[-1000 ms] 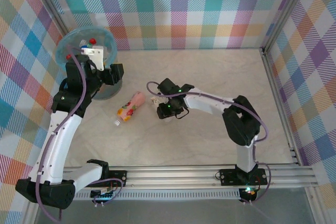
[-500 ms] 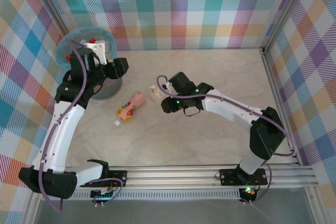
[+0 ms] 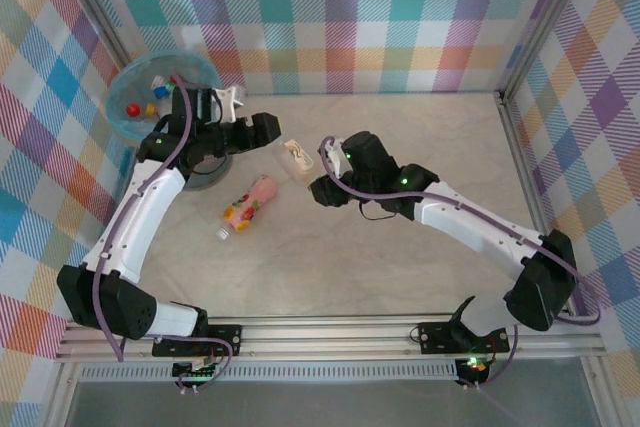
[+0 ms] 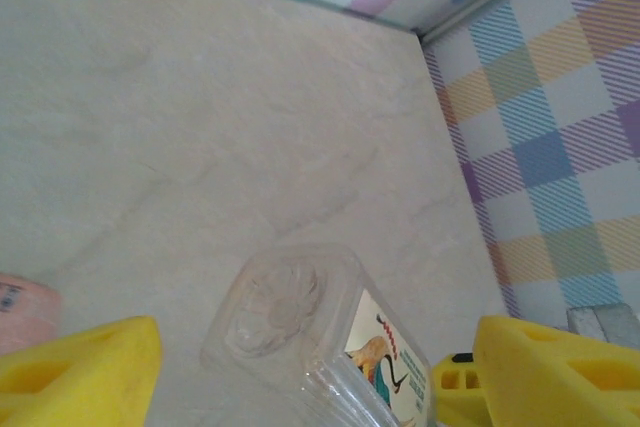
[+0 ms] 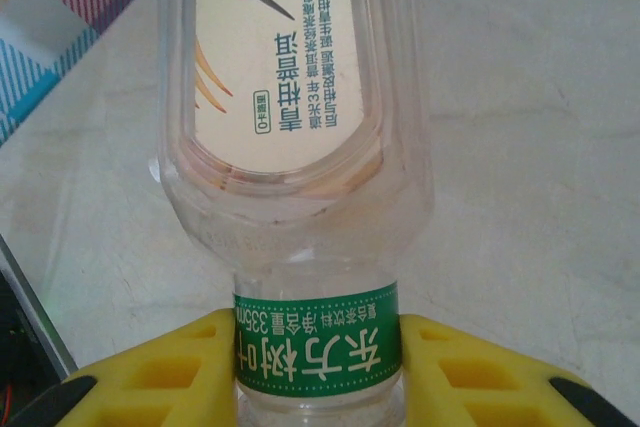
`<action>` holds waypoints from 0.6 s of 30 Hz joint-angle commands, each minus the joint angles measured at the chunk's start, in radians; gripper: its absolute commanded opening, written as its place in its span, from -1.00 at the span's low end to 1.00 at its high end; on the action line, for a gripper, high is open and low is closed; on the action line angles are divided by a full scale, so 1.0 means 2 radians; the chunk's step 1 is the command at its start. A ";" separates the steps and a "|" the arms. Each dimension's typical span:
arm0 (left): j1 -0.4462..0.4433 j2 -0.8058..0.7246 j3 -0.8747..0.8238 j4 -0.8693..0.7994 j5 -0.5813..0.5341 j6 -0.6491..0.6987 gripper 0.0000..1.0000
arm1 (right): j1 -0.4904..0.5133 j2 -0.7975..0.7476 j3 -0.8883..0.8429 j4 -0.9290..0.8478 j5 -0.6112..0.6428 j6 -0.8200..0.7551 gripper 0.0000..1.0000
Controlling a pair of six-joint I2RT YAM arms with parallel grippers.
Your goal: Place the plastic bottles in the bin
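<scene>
We see bright, even light with only soft shadows near the bin (image 3: 122, 92); close-up wrist views look slightly blurred, perhaps.

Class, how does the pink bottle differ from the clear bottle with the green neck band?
The pink bottle is tinted pink; the clear bottle is see-through with a green neck band. The pink bottle lies loose on the table; the clear bottle is gripped at its neck by the right gripper. Both are small plastic bottles outside the bin.
</scene>
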 commanded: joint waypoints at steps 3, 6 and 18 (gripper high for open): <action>-0.010 0.015 -0.017 0.026 0.038 -0.059 0.70 | -0.003 -0.031 -0.017 0.056 0.007 -0.004 -0.33; -0.013 0.020 -0.019 0.032 0.042 -0.072 0.71 | -0.003 -0.037 -0.021 0.066 0.009 -0.001 -0.33; -0.027 0.032 -0.027 0.089 0.092 -0.104 0.14 | -0.003 -0.049 -0.041 0.106 -0.023 0.007 -0.32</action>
